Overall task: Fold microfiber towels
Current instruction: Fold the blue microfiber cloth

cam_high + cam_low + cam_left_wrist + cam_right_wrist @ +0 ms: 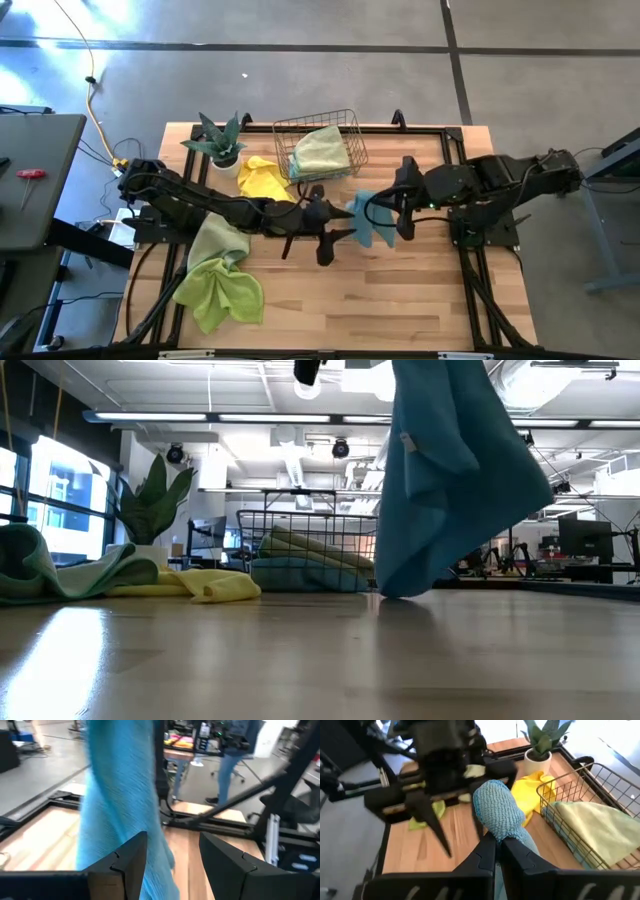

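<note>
A light blue towel (450, 470) hangs over the middle of the table from my right gripper (498, 851), which is shut on it. My left gripper (172, 862) stands open right beside the hanging cloth (120, 795), pointing about level toward the table's right; the cloth's edge runs past one finger. A yellow towel (262, 180) lies crumpled by the basket. A pale green towel (215, 240) and a lime green one (222, 292) lie heaped at the near left. A sage green towel (322, 150) rests folded in the wire basket (345, 125). My right gripper pinches a bunched part of the blue towel (495, 812) between its two shut fingers, coming from the table's right and slanting down. Cloth bulges past the fingertips; several layers seem gathered. The rest hangs slack below, its lowest tip (400, 590) at table level. My left gripper: I cannot tell whether its finger (127, 865) touches the cloth.
A potted spiky plant (220, 140) stands at the far left corner. The wire basket sits at the far middle. Bare wood lies along the near edge and at the near right (420, 300). A person's legs show in the room beyond the table in the left wrist view.
</note>
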You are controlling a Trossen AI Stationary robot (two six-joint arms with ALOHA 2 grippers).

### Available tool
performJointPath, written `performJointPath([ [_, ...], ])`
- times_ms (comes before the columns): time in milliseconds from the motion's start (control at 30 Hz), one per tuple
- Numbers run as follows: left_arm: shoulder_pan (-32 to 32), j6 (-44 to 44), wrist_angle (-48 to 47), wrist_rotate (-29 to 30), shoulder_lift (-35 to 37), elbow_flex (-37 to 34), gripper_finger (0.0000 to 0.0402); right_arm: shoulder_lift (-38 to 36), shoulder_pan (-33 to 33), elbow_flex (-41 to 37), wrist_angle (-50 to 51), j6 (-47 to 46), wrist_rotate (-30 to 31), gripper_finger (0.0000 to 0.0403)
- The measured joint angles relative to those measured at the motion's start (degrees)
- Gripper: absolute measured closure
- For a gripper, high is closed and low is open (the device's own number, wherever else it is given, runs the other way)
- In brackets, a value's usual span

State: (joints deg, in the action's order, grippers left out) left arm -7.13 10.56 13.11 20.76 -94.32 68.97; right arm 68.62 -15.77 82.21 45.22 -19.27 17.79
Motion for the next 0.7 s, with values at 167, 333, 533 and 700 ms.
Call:
performJointPath([
  [167, 0.1, 0.14, 0.8, 3.91, 0.0, 0.0, 0.0232, 0.0, 0.0, 0.0, 3.58, 0.31, -0.23, 0.0403],
  [333, 0.09, 0.42, 0.07, 4.03, -0.25, 0.0, 0.0232, 0.0, 0.0, 0.0, 4.1, 1.65, 0.01, 0.0403],
  [533, 0.29, 0.79, 0.14, 2.49, -1.51, 0.07, 0.0232, -0.02, 0.0, 0.0, 1.71, 3.86, 0.01, 0.0403],
  [700, 0.95, 3.16, -2.66, 2.58, -2.43, 0.03, 0.0232, -0.04, 0.0, 0.02, -0.55, 5.42, 0.01, 0.0403],
])
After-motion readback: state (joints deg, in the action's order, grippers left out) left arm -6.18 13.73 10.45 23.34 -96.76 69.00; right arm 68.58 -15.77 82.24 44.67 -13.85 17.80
